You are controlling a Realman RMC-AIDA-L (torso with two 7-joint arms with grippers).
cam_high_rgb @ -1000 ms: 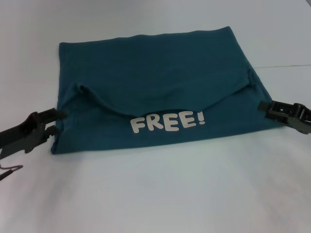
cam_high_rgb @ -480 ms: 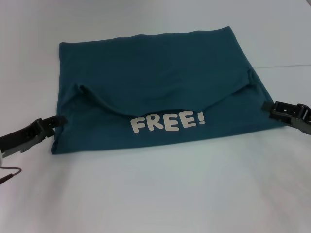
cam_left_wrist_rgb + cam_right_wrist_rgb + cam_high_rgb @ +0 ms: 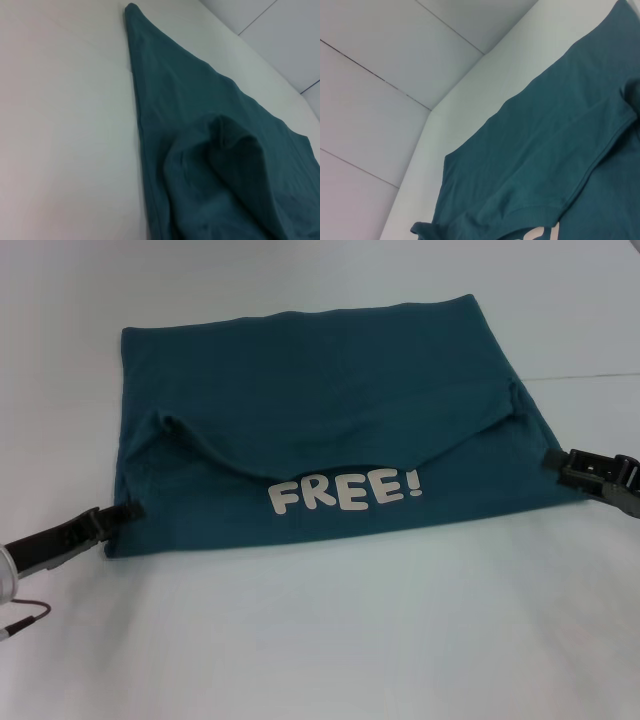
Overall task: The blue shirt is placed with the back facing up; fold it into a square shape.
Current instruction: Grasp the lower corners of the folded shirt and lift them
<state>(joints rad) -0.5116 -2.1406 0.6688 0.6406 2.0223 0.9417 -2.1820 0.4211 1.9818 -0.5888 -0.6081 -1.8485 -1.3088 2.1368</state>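
**Head view: shirt folded on bench**

Shirt [image 3: 320,430] lies mid-bench [image 3: 320,640], "FREE!" facing up near its front edge. Left gripper [image 3: 125,511] touches its near-left corner, right gripper [image 3: 555,462] hovers above its right edge; whether the left is clamped, I cannot tell.

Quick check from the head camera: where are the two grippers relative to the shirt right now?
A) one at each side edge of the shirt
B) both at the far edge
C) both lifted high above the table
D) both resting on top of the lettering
A: the left gripper sits at the blue shirt's left edge, the right gripper at its right edge, low by the table.
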